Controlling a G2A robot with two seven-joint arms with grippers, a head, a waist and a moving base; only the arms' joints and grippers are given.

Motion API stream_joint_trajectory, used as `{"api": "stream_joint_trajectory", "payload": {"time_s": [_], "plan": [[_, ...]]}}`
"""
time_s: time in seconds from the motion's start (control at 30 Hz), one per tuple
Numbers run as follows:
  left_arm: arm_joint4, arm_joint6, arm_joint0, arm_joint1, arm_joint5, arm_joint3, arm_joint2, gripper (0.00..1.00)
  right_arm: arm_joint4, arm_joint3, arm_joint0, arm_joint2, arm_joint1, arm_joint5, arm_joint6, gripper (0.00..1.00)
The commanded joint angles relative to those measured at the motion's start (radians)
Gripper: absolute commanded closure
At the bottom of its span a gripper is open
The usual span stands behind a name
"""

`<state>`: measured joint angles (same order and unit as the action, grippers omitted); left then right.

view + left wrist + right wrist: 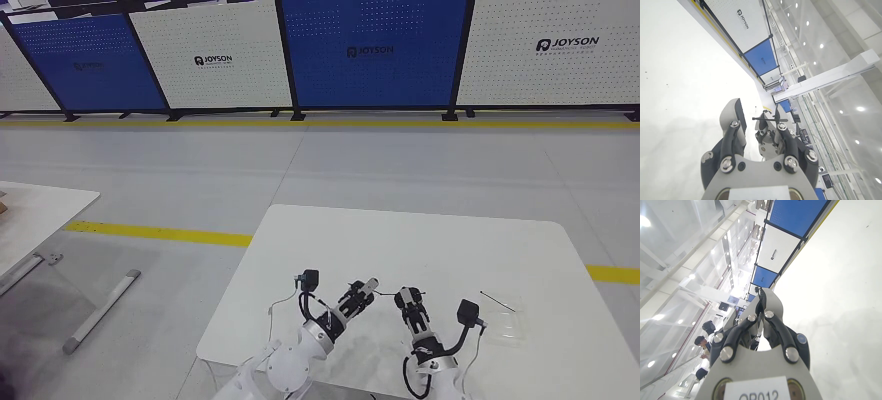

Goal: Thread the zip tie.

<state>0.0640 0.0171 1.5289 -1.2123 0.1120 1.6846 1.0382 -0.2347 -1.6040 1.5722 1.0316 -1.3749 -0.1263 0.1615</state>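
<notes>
Thin black zip tie [770,119], likely light and springy, sits clamped in the right gripper [762,292]; the released left gripper [758,106] beside it should take its free end.

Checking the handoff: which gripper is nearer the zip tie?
Right. The right gripper is shut on the zip tie; the left gripper, jaws open, faces it close by without gripping it.

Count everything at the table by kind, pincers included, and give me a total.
Zip ties: 2, the held zip tie in the right pincer and the loose zip tie on the table
Clear bag: 1
Pincers: 2, right pincer and left pincer
Total: 5
</notes>
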Motion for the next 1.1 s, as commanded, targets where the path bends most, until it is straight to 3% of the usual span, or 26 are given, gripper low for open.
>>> {"api": "stream_joint_trajectory", "payload": {"time_s": [0.0, 0.17, 0.33, 0.77, 1.07], "plan": [[0.014, 0.006, 0.0, 0.0, -0.008, -0.001, -0.006, 0.64, -0.004, -0.001, 0.001, -0.001, -0.001, 0.001, 0.002, 1.0], [0.054, -0.01, -0.004, -0.004, -0.025, -0.003, -0.029, 0.66, -0.004, -0.001, 0.004, 0.0, -0.004, -0.001, 0.007, 1.0], [0.056, -0.025, -0.012, -0.008, -0.032, -0.009, -0.033, 0.81, -0.004, 0.0, 0.005, 0.004, -0.006, -0.001, 0.008, 1.0], [0.057, -0.03, -0.014, -0.011, -0.037, -0.012, -0.032, 1.0, -0.002, 0.005, 0.005, 0.012, -0.01, -0.005, -0.005, 1.0], [0.057, -0.027, -0.017, -0.014, -0.041, -0.014, -0.032, 1.0, -0.006, 0.009, 0.0, 0.015, -0.013, 0.002, -0.017, 1.0]]}}
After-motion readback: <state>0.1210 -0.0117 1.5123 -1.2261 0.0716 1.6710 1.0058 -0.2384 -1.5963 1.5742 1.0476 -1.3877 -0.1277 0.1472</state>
